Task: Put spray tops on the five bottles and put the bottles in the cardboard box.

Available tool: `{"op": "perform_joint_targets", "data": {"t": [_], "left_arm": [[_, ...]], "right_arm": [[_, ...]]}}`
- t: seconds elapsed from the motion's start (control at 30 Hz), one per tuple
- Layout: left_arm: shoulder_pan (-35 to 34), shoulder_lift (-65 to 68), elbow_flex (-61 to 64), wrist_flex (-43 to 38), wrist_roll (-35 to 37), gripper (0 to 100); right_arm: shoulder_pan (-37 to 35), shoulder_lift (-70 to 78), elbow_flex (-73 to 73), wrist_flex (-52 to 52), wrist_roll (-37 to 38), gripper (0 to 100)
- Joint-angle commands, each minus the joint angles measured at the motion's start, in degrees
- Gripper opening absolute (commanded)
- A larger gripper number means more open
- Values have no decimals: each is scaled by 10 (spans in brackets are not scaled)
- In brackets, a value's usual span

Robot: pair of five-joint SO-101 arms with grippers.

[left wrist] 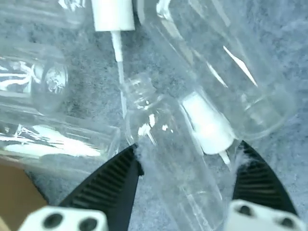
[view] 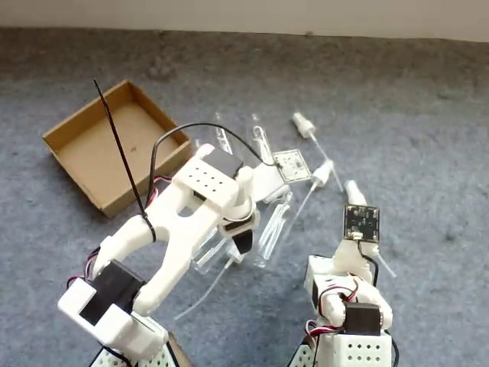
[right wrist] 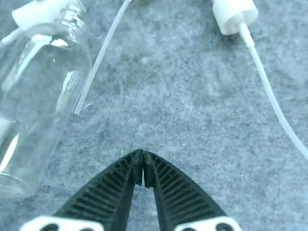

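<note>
Left wrist view: left gripper (left wrist: 189, 150) straddles an uncapped clear bottle (left wrist: 159, 125), black fingers (left wrist: 115, 180) spread wide on either side of it.
High view: the bottles lie jumbled mid-carpet (view: 428, 115) near the cardboard box (view: 107, 149), with spray tops (view: 303, 124) loose beyond them; the right gripper (right wrist: 143, 166) hangs over bare carpet, fingers pressed together.

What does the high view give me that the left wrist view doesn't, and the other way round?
High view: the cardboard box, no bottles in it, and the right arm beside the clear bottles. Left wrist view: the left gripper open either side of an uncapped bottle, threaded neck bare. Both: those clear bottles, heaped on the grey carpet.
</note>
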Motion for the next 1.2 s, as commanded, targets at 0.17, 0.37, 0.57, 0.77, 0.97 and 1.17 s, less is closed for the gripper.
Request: {"op": "perform_joint_targets", "data": {"t": [0.17, 0.37, 0.57, 0.77, 0.97, 1.17], "left_arm": [[-3, -4, 38, -62, 23, 270], [-26, -4, 66, -86, 33, 270], [-27, -3, 69, -88, 75, 274], [-31, -3, 76, -86, 68, 274], [-33, -3, 90, -89, 11, 274], [-31, 25, 87, -89, 10, 271]], "right_arm": [[-5, -5, 92, 3, -5, 5], [-5, -5, 92, 3, -5, 5], [-5, -5, 92, 3, -5, 5], [-5, -5, 92, 3, -5, 5], [-5, -5, 92, 3, -5, 5], [-5, -5, 92, 3, -5, 5]]}}
